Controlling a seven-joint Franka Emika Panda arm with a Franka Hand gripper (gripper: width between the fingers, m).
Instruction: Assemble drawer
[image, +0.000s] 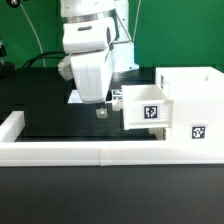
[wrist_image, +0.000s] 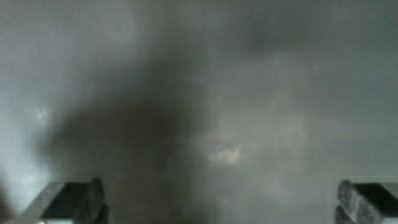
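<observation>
The large white drawer case (image: 192, 105) stands on the black table at the exterior view's right, with a square tag on its front. A smaller white tray (image: 146, 107) with a tag sits partly inside the case and sticks out toward the exterior view's left. My gripper (image: 101, 112) hangs just to the left of the tray, fingers pointing down near the table. In the wrist view the fingertips (wrist_image: 71, 200) stand wide apart with nothing between them; only blurred dark table shows. The second tray is shut beneath the open one.
A long low white border wall (image: 90, 152) runs along the front, with a raised end (image: 12, 127) at the exterior view's left. A flat white board (image: 82, 97) lies behind the gripper. Cables hang at the back.
</observation>
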